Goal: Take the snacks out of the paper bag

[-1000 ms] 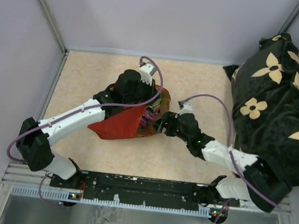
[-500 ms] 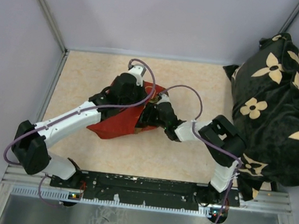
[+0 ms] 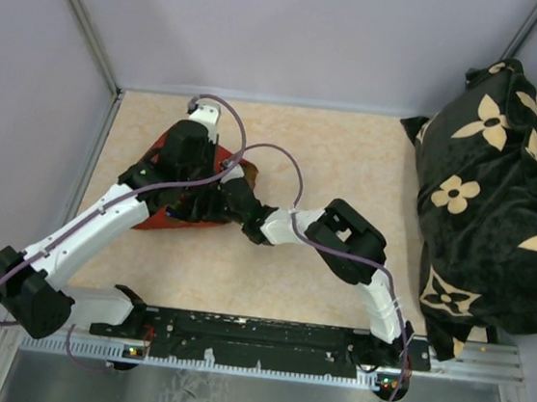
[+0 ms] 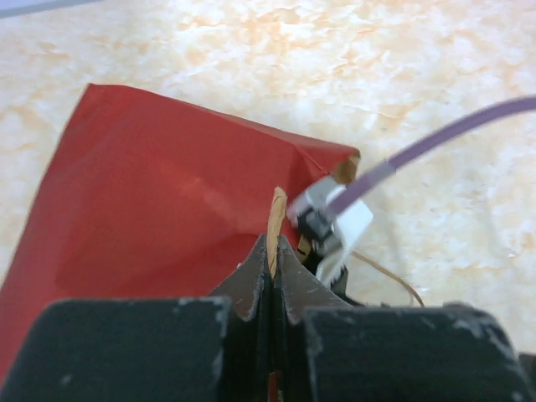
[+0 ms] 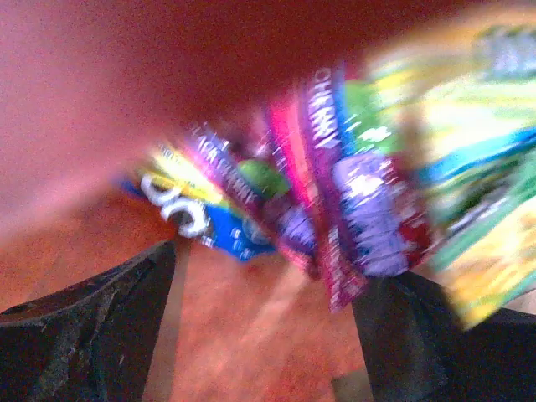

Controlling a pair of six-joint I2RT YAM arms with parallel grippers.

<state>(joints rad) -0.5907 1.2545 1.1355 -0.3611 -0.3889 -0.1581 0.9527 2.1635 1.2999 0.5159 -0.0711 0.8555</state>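
Note:
The red paper bag [image 3: 153, 219] lies on its side at the table's left middle, its mouth facing right. My left gripper [image 4: 274, 248] is shut on the bag's brown rim [image 4: 275, 209] and holds the mouth up. My right arm [image 3: 276, 223] reaches left into the mouth, so its gripper is hidden from above. Inside, the right gripper [image 5: 260, 327] stands open over the bag's brown floor, nothing between its fingers [image 5: 109, 310]. Just ahead lie the snacks: a purple packet [image 5: 368, 209] close to the right finger, a blue chip bag [image 5: 219, 233], and green and yellow packets [image 5: 473, 159], all blurred.
A black cloth with cream flowers [image 3: 488, 187] is heaped along the right side. Grey walls close in the left, back and right. A metal rail [image 3: 253, 340] runs along the near edge. My right arm's purple cable [image 4: 435, 142] crosses above the bag's mouth.
The bag has slid left and toward the back with my left gripper holding its rim. My right arm has stretched left, and its gripper has gone from the mouth deep into the bag.

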